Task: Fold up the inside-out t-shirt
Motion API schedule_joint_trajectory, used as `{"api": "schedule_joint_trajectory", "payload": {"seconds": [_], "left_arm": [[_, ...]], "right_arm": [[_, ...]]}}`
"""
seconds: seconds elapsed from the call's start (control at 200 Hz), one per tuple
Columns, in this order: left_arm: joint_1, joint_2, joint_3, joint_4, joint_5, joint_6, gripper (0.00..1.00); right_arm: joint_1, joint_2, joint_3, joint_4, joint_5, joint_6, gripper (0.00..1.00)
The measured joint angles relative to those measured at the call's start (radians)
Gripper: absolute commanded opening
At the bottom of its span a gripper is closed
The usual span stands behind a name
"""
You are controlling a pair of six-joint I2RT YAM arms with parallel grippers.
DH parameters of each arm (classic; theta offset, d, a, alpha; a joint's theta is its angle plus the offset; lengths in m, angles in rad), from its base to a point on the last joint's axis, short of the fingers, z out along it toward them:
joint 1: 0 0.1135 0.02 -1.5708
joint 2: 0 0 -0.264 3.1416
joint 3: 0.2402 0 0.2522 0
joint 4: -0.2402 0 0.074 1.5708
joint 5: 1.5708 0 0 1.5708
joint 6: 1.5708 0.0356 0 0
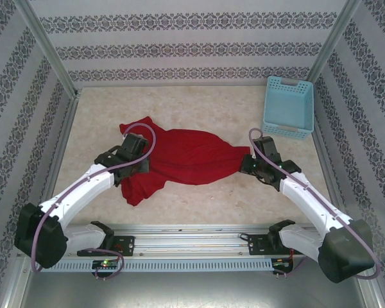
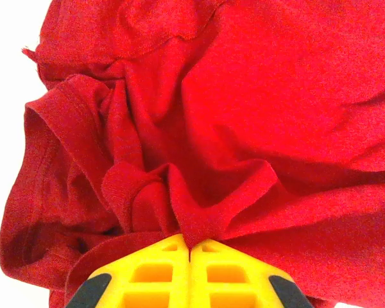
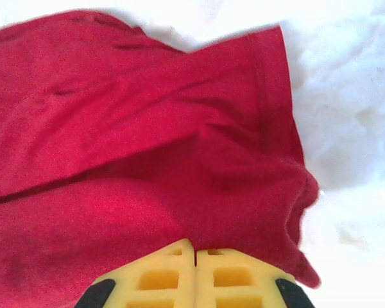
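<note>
Garment: inside-out t-shirt [image 1: 183, 157], red, lying crumpled mid-worktop [image 1: 205, 205] between the two arms.
Left hand [image 2: 190, 249]: clenched on a gathered pleat at the shirt's left end.
Right hand [image 3: 195, 251]: clenched on cloth beside a hemmed edge at the right end.
Basket [image 1: 289, 106]: light blue, far right corner, well apart from the shirt.
Step in hand: spreading, by my reckoning; no fold made yet.
Next move calls for: both hands letting go of the cloth, the right one first.

Overhead view bright, with even, diffuse light; only faint soft shadows on the table [image 1: 199, 205]. Both wrist views overexposed: table surface blown to white, t-shirt [image 2: 276, 96] oversaturated red, its folds darkly shadowed. Slight softness throughout.
</note>
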Motion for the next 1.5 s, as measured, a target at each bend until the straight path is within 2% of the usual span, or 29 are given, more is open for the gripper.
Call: {"api": "schedule_joint_trajectory", "payload": {"seconds": [0.16,0.295,0.325,0.38,0.465,0.515,0.595,0.704,0.799,0.904,1.084,1.214,1.344,1.504], "left_arm": [[0.024,0.034,0.09,-0.001,-0.011,-0.005,0.0],[0.051,0.013,0.135,0.016,-0.016,-0.024,0.0],[0.053,0.001,0.131,0.016,-0.015,-0.031,0.0],[0.053,-0.025,0.11,0.026,-0.006,-0.046,0.0],[0.053,-0.078,0.035,0.037,0.016,-0.067,0.0],[0.053,-0.107,-0.022,0.036,0.033,-0.081,0.0],[0.053,-0.148,-0.113,0.028,0.059,-0.105,0.0],[0.053,-0.222,-0.233,0.01,0.095,-0.145,0.0],[0.052,-0.297,-0.317,0.006,0.119,-0.185,0.0],[0.053,-0.354,-0.372,0.001,0.123,-0.22,0.0],[0.053,-0.388,-0.383,-0.008,0.112,-0.246,0.0],[0.053,-0.388,-0.383,-0.009,0.085,-0.256,0.0],[0.06,-0.36,-0.38,-0.007,0.058,-0.259,0.0],[0.111,-0.243,-0.346,0.028,0.048,-0.24,0.0]], "right_arm": [[0.024,0.042,0.105,0.023,0.011,0.0,0.0],[0.137,0.06,0.108,0.038,0.053,0.0,0.0],[0.163,0.068,0.102,0.041,0.058,0.0,0.03],[0.204,0.087,0.079,0.049,0.062,0.001,0.12],[0.223,0.117,0.046,0.04,0.068,0.009,0.46],[0.223,0.13,0.044,0.026,0.077,0.001,0.58],[0.222,0.134,0.06,-0.002,0.113,-0.024,0.69],[0.217,0.169,0.165,-0.033,0.151,-0.056,0.76],[0.215,0.272,0.318,-0.023,0.159,-0.082,0.77],[0.216,0.461,0.507,-0.01,0.15,-0.107,0.78],[0.25,0.826,0.798,-0.038,0.124,-0.14,0.77],[0.28,1.02,0.953,-0.1,0.121,-0.151,0.73],[0.287,1.093,0.981,-0.159,0.128,-0.137,0.67],[0.222,1.028,0.79,-0.118,0.137,-0.07,0.62]]}}
